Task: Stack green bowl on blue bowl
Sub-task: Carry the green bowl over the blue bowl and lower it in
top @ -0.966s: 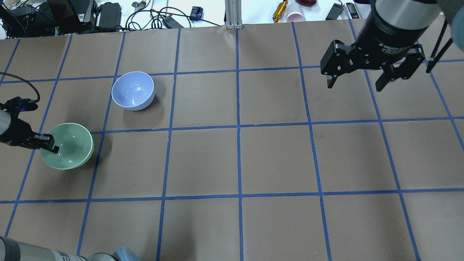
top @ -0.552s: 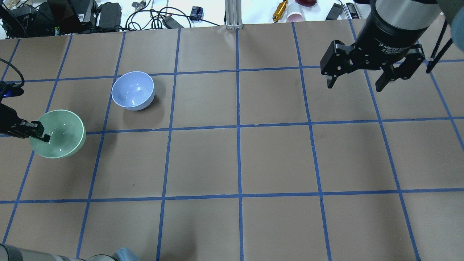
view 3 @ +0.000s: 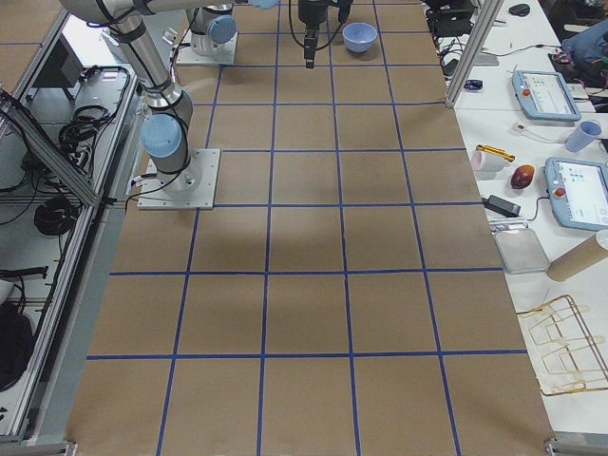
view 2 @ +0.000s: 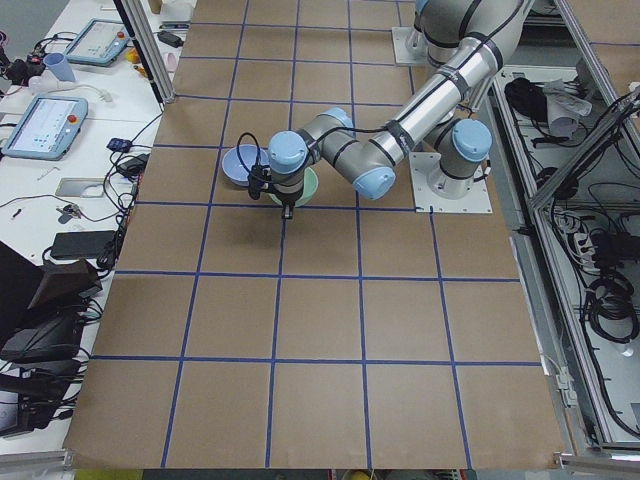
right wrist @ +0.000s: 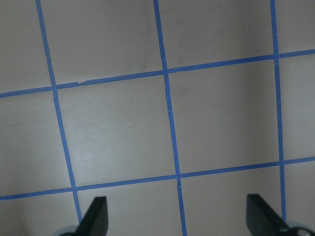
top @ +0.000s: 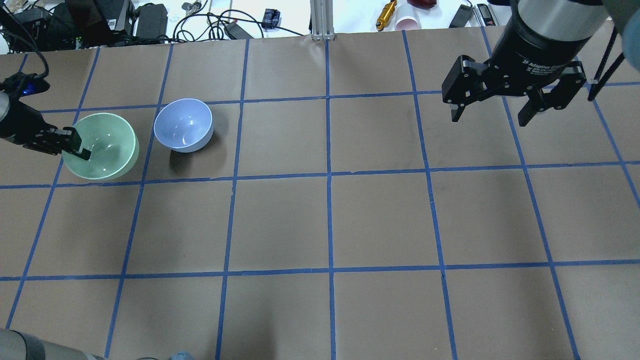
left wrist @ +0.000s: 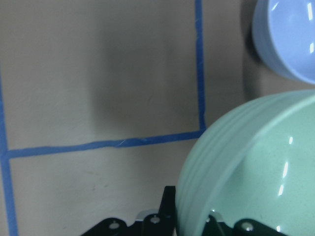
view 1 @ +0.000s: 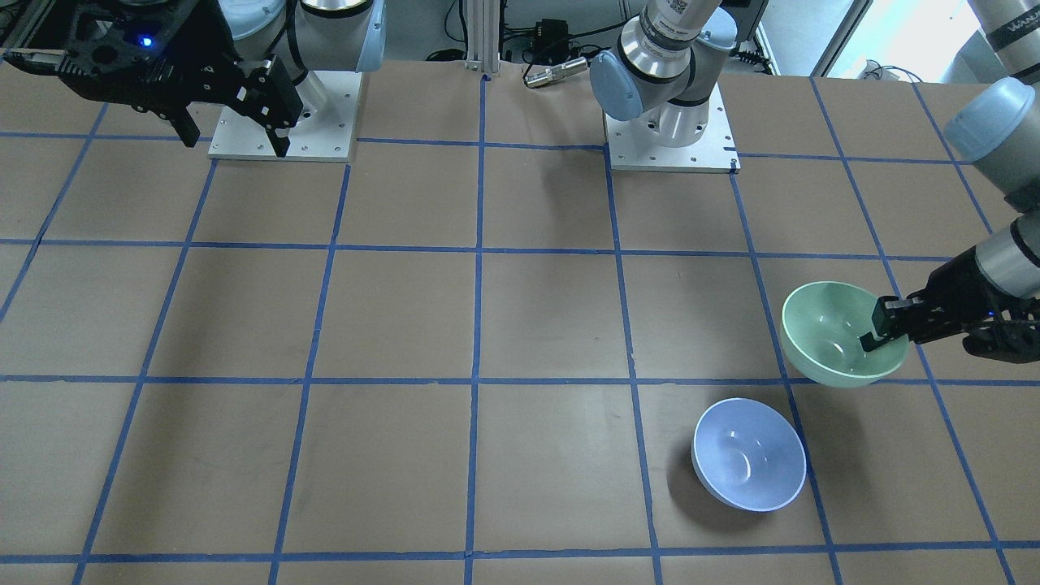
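With my left pincer pinching the green bowl by its rim, I should centre it level above the blue bowl before lowering.

Both arms are silver-grey tubes with pale blue joint caps, bolted to square white base plates dotted with screws. The right gripper is black and angular, its collar bearing white "Adaptive" lettering. The left gripper is black too, with a small blue light and a black cable at its wrist

A brown paper-covered table gridded with blue tape, cluttered white benches alongside.
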